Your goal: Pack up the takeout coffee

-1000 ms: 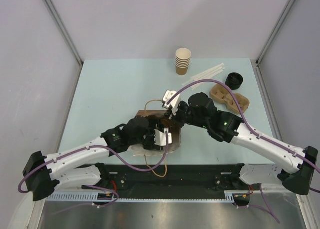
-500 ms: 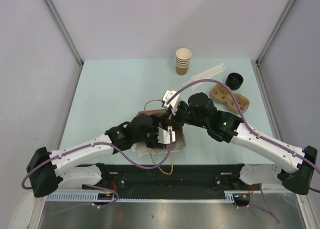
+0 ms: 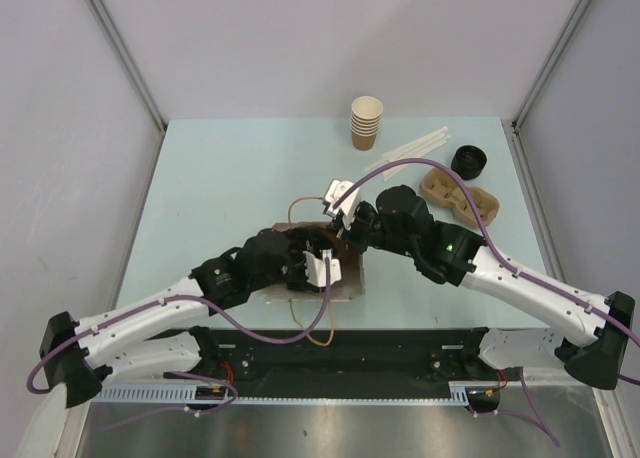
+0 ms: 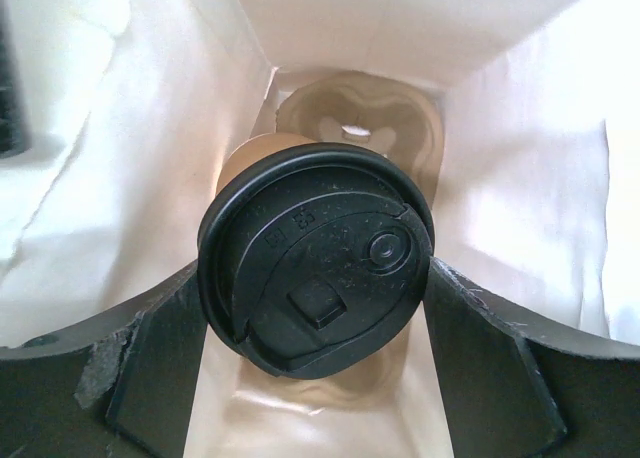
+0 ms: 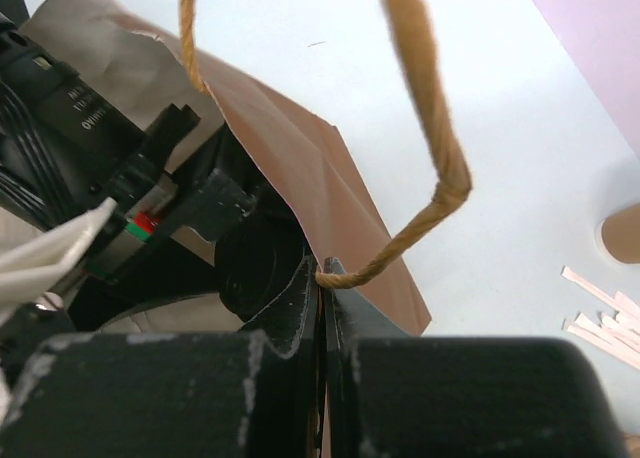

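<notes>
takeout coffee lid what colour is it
Black. The lid tops the tan takeout coffee cup; the left wrist view shows it best.

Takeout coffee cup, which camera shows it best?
Left wrist: the takeout coffee fills the frame, lid showing, within the left gripper inside the paper bag. In the top view, the left arm and bag hide it; the right wrist view shows only part of its lid.
</notes>
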### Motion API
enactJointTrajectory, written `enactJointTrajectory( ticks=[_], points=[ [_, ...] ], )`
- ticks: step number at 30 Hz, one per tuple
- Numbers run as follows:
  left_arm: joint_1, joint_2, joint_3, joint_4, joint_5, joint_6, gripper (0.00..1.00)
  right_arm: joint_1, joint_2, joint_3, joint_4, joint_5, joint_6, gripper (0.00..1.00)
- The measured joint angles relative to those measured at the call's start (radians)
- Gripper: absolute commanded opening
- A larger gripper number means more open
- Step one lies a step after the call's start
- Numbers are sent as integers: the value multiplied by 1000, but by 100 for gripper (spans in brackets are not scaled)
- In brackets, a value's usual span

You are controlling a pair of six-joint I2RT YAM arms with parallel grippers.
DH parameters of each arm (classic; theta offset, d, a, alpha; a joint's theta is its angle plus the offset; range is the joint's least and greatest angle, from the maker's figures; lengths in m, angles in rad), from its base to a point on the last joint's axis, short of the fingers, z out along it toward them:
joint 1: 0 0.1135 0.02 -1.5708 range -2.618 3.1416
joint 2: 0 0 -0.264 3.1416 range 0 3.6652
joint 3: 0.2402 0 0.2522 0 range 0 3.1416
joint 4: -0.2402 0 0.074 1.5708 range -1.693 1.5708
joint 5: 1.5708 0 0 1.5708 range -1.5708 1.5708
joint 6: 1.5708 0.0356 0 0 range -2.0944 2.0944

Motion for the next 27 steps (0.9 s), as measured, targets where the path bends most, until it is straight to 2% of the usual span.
enactJointTrajectory(
  ticks=[19,27],
  points=[
    [-2,87,-8,25,63,2,14,0,0,0,2,13,-1,0],
    [-2,95,-17,-6,106,-6,10,1,0,0,4,21,-4,0]
  ],
)
